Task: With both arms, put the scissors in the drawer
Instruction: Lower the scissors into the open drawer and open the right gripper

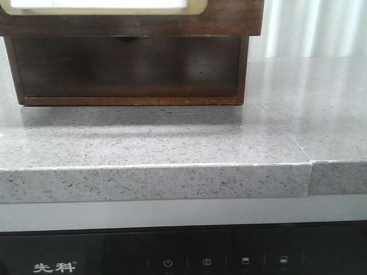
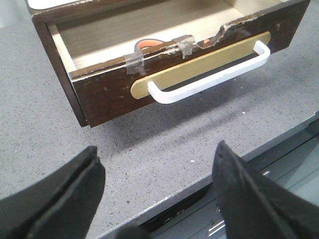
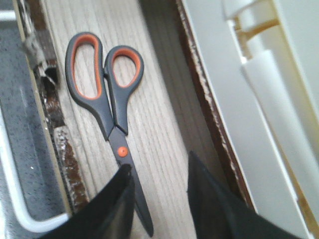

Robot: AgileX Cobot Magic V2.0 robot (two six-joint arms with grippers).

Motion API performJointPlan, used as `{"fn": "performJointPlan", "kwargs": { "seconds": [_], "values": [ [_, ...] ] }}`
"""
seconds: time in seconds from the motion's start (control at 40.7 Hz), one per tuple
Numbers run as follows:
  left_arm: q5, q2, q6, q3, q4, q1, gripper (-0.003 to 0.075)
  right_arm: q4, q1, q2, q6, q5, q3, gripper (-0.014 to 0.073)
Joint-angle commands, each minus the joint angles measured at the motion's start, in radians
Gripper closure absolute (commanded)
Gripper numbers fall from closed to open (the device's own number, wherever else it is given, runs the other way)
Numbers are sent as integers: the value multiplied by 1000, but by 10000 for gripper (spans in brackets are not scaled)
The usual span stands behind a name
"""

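Note:
The scissors [image 3: 107,94] lie flat on the light wooden floor of the open drawer [image 3: 164,124], grey handles with orange-lined loops and dark blades. My right gripper [image 3: 158,162] hovers open just over the blade end; the blade runs beside and partly under one finger [image 3: 117,199], and nothing is held. In the left wrist view the drawer [image 2: 109,92] stands pulled out, and an orange loop of the scissors [image 2: 147,45] shows over its chipped, taped front edge. My left gripper [image 2: 157,147] is open and empty above the counter, short of the drawer's white handle [image 2: 209,82]. Neither arm shows in the front view.
The dark brown cabinet [image 1: 129,69] stands at the back of the grey speckled counter [image 1: 172,143]. Its cream upper part [image 3: 259,99] sits close beside my right gripper. The counter's front edge [image 2: 164,199] runs under my left gripper, with a dark appliance panel [image 1: 183,258] below.

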Motion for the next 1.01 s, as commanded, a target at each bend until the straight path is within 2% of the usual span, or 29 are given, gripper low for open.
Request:
{"fn": "performJointPlan", "kwargs": {
  "seconds": [0.0,0.123,0.246,0.639,0.787,0.983],
  "values": [
    [-75,4,-13,-32,1,-7,258,2,-21,-105,187,-24,-36,298],
    [-75,4,-13,-32,1,-7,258,2,-61,-175,384,19,-24,298],
    [-75,4,-13,-32,1,-7,258,2,-95,-275,466,11,62,298],
    [-76,4,-13,-32,1,-7,258,3,-105,-677,510,-81,469,298],
    [-76,4,-13,-32,1,-7,258,3,-105,-828,567,-104,614,298],
    [-76,4,-13,-32,1,-7,258,3,-105,-986,604,-109,751,298]
  ]
}}
